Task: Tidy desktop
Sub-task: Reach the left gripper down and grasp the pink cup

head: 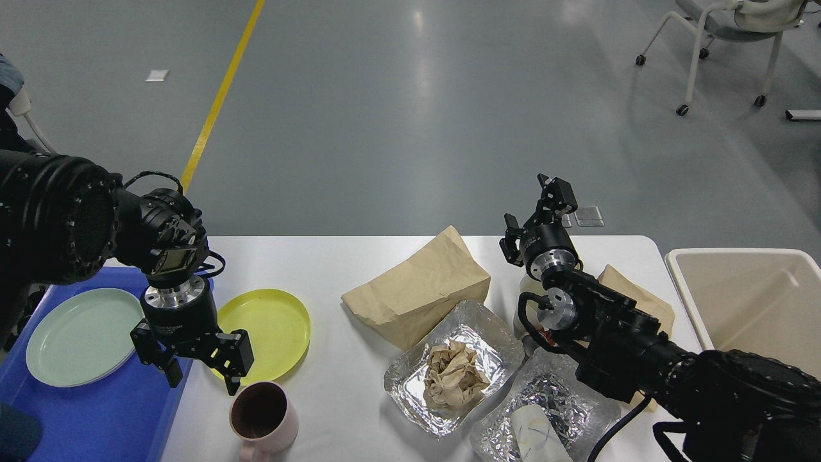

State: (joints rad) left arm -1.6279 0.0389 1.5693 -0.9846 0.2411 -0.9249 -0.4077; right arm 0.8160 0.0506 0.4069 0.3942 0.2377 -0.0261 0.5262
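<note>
No legible text, labels, brands, numbers or signs anywhere in view. A small pale plate on the left arm's wrist housing (168, 259) may carry markings, but it is too small and blurred to read. The ring of the right arm's wrist (542, 242) shows faint light marks, also unreadable. The brown paper bag (417, 289) is plain and unprinted on the faces that show. The yellow line on the floor (221, 96) is a plain stripe.

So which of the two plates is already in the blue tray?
The pale green plate lies in the blue tray. The yellow plate sits on the desktop, beside the tray.
</note>
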